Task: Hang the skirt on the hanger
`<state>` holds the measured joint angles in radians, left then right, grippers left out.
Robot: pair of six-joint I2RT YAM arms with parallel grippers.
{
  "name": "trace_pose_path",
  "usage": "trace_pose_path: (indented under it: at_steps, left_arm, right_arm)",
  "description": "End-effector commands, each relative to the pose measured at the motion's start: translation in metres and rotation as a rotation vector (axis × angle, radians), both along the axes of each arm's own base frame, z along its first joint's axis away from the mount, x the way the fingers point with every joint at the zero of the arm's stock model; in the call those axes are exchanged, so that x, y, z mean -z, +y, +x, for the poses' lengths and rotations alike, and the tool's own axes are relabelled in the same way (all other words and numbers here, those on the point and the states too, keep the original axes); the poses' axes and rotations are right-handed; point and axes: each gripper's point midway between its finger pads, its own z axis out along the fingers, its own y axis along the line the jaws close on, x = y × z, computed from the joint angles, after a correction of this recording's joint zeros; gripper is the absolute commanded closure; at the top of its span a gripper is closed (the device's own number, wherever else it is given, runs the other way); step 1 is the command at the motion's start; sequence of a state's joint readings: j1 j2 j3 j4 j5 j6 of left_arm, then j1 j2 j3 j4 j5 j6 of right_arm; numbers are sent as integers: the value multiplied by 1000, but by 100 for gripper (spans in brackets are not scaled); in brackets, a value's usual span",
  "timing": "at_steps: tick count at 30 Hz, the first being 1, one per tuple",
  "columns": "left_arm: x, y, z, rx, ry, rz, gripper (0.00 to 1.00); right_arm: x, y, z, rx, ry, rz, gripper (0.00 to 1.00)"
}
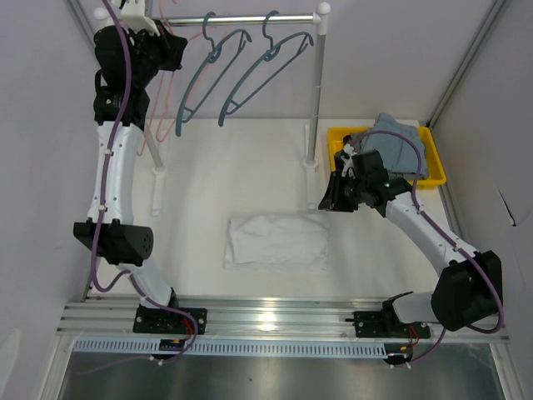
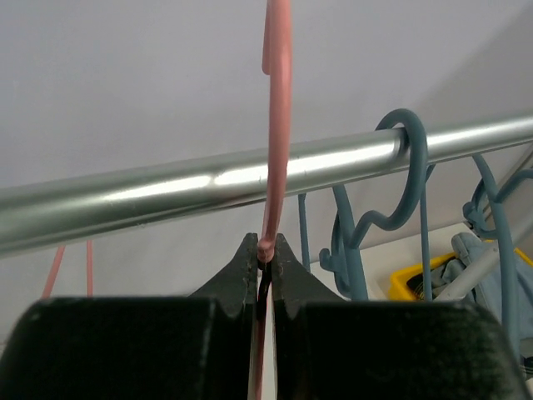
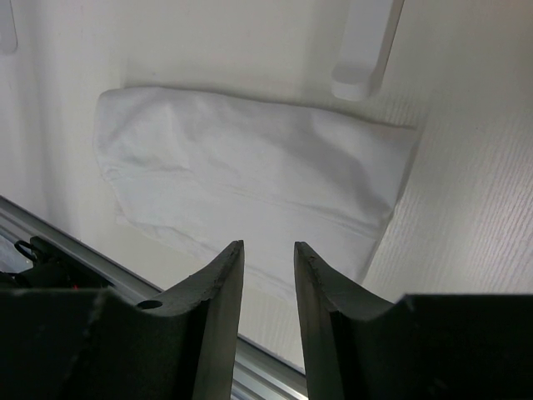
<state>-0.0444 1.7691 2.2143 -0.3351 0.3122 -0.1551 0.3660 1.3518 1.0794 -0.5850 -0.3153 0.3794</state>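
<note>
Pink hanger (image 2: 277,125) pinched in your left gripper (image 2: 265,247), lift its hook clear of the rail (image 2: 166,193); your right gripper (image 3: 268,247) hangs half-open, empty.

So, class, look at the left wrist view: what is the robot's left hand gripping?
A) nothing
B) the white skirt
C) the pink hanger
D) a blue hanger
C: the left hand is closed on the thin wire of the pink hanger, just below the rail.
</note>
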Motion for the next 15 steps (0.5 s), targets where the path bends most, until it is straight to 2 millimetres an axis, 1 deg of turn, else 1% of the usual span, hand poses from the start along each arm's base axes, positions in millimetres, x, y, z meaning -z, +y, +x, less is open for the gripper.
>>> trace_pose_path:
  at_steps: [1,4,7,8,9,12,13,14,15]
  left_arm:
    - [-11,5,-13,-24,-19,24,100]
    - [-5,4,-16,-34,-2,32,100]
    - [-7,6,-22,-57,-15,37,100]
    - [-1,6,-24,-60,-6,38,100]
    - [-1,7,-26,-61,-7,39,100]
    - [9,7,-31,-72,15,53,100]
    - [11,7,-33,-75,17,57,100]
    - [7,7,-36,-81,3,58,100]
    - [17,9,-41,-89,21,59,100]
  right_arm:
    - [-18,5,11,-22,-66,25,64]
    - [-19,6,11,-24,-67,28,64]
    - [-19,5,10,-25,-68,27,64]
    - [-18,4,10,-24,-68,27,64]
    - [-17,4,8,-25,-66,24,64]
    - [-16,4,7,-27,-64,23,64]
    - [-16,4,7,-27,-62,25,64]
    - [-15,4,7,-27,-61,26,64]
    - [-15,4,6,-28,-62,26,64]
